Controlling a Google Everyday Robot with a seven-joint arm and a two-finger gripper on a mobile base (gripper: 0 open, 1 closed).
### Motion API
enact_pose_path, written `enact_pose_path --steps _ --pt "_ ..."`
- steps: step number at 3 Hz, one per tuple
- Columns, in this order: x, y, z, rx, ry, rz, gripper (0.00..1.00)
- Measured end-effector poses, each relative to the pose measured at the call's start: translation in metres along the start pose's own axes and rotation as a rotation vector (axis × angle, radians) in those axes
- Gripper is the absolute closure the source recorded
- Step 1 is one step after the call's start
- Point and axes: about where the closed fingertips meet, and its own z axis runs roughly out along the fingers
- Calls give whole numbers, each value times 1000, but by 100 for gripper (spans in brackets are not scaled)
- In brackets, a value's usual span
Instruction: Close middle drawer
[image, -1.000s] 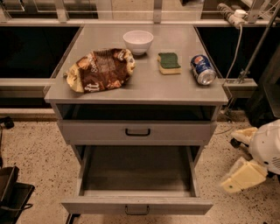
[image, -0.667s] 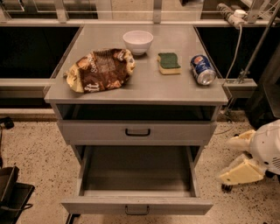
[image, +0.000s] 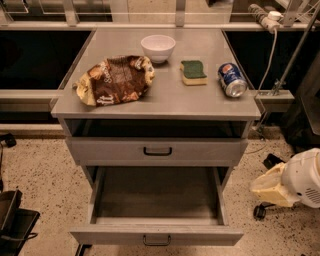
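Middle drawer (image: 156, 232) open, empty. My gripper (image: 270, 187) low right, well apart from it; nearly closed. Risk I see: off-centre push skews drawer, jams it.

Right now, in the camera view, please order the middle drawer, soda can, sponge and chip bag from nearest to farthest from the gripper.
1. Middle drawer, pulled open, left of the gripper at lower right.
2. Soda can, right edge of the cabinet top.
3. Sponge, centre-right.
4. Chip bag, far left.
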Motion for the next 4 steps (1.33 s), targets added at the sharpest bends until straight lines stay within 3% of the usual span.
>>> enact_pose_path --steps 1,3,4 --pt "38 8 54 -92 -41 79 100" --pt "112 34 189 -372 -62 260 100" --pt "112 34 189 -372 -62 260 100"
